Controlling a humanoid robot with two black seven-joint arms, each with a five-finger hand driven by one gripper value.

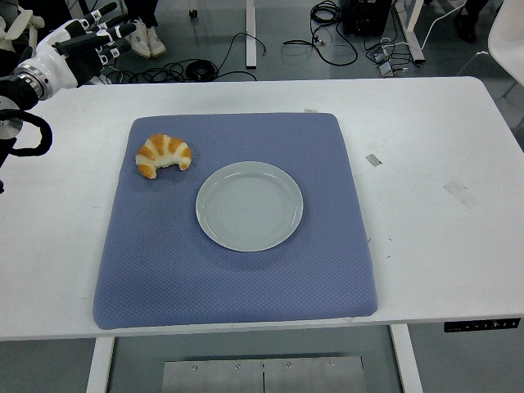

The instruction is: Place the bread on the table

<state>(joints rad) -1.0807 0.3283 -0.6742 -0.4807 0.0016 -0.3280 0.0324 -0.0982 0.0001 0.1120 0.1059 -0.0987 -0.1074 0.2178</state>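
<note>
One robot hand in view, the left hand, up at the far left corner above the table's far edge, well apart from everything on the mat. White-shelled, with dark fingers spread loosely and pointing right; grasping nothing, touching nothing. No sign of the right arm anywhere.

One piece of bread: a croissant, golden with pale stripes, lying on the blue mat near its far left corner, curved ends facing the near side. Resting on the mat's cloth, not on the plate, and not on bare table.

One plate: round, pale grey-green, bare, set on the mat around its middle, just to the right of and nearer than the croissant, with a narrow strip of blue between the two.

One mat, squarish, covering most of the left and middle of the white table.

Two small strips of tape on the bare tabletop to the right of the mat, the second further right.

Several black cables on the floor beyond the table, plus a pair of white shoes at the top left.
</note>
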